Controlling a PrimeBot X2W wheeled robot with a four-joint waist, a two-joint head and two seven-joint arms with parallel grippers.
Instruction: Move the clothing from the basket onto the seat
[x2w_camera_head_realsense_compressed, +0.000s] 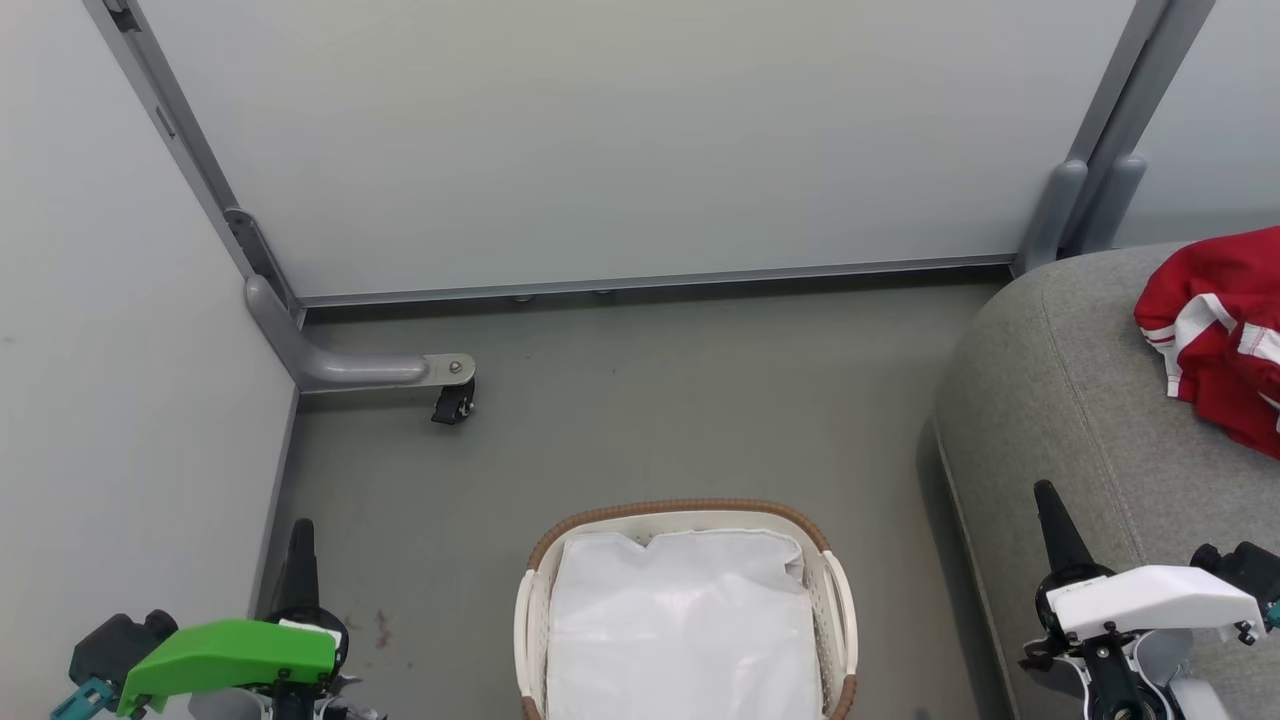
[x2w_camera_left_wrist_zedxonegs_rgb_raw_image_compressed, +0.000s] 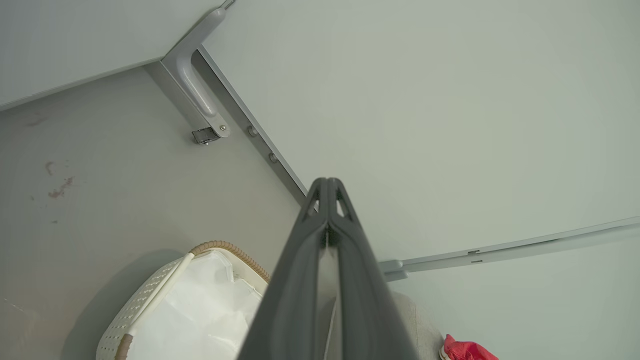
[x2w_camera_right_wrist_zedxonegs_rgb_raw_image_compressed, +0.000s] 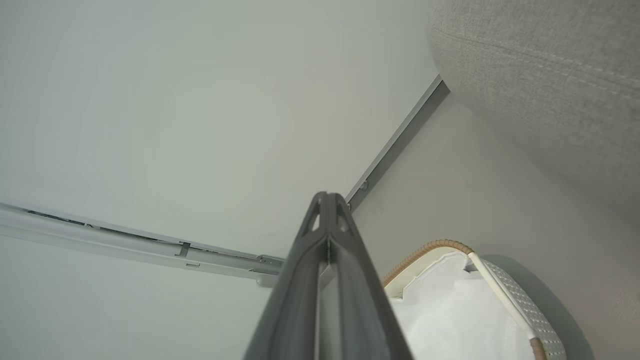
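Observation:
Red clothing (x2w_camera_head_realsense_compressed: 1225, 335) with white stripes lies bunched on the grey seat (x2w_camera_head_realsense_compressed: 1060, 400) at the right edge; a corner of the clothing (x2w_camera_left_wrist_zedxonegs_rgb_raw_image_compressed: 467, 350) shows in the left wrist view. The basket (x2w_camera_head_realsense_compressed: 840, 610), cream with a brown rim, stands on the floor at bottom centre and holds just its white cloth liner (x2w_camera_head_realsense_compressed: 685, 620). My left gripper (x2w_camera_head_realsense_compressed: 300, 535) is shut and empty at the lower left, well left of the basket. My right gripper (x2w_camera_head_realsense_compressed: 1045, 495) is shut and empty at the lower right, over the seat's front edge. Both pairs of fingers (x2w_camera_left_wrist_zedxonegs_rgb_raw_image_compressed: 327, 235) (x2w_camera_right_wrist_zedxonegs_rgb_raw_image_compressed: 327, 240) are pressed together.
Pale partition walls (x2w_camera_head_realsense_compressed: 600, 140) close the space at the back and left. A grey metal foot with a black caster (x2w_camera_head_realsense_compressed: 452, 400) juts onto the floor at the left. Open grey floor (x2w_camera_head_realsense_compressed: 650, 400) lies between the basket and the back wall.

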